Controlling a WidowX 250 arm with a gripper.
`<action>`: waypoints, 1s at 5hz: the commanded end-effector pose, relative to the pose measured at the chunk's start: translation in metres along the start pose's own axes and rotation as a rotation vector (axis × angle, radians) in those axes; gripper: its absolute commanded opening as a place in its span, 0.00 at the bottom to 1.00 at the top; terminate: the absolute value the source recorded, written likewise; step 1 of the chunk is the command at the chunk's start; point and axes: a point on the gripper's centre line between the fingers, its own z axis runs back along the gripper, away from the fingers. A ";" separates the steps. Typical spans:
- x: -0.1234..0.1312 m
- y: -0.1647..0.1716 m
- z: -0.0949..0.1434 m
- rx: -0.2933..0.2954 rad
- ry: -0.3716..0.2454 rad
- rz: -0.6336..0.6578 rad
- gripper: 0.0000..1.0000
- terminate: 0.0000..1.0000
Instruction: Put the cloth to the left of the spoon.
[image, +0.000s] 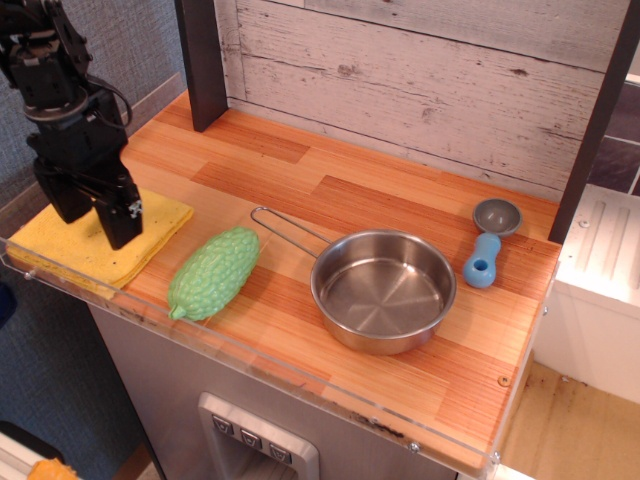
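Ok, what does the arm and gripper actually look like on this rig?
All matte black. The gripper has two thick, blocky fingers under a boxy body, with stacked, ribbed black housings above it. A thin black cable loops off its right side. A small pale speck shows on one finger; no readable markings.

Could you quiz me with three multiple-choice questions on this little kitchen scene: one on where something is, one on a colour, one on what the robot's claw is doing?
1. Where does the spoon lie?
A. inside the pan
B. right of the pan, near the counter's right end
C. on the cloth

2. What colour is the cloth?
A. yellow
B. red
C. white

3. How does the gripper stand?
A. shut on the gourd
B. far off at the right end
C. open, over the cloth

Answers:
1. B: the spoon sits beside the pan, not in it.
2. A: the folded square is plainly yellow.
3. C: its two fingers are spread apart above the cloth; the gourd lies untouched.
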 end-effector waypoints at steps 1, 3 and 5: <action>0.004 0.015 0.013 0.057 -0.022 -0.043 1.00 0.00; -0.004 0.000 -0.038 0.036 0.041 -0.086 1.00 0.00; 0.028 -0.042 -0.058 -0.061 -0.028 -0.156 1.00 0.00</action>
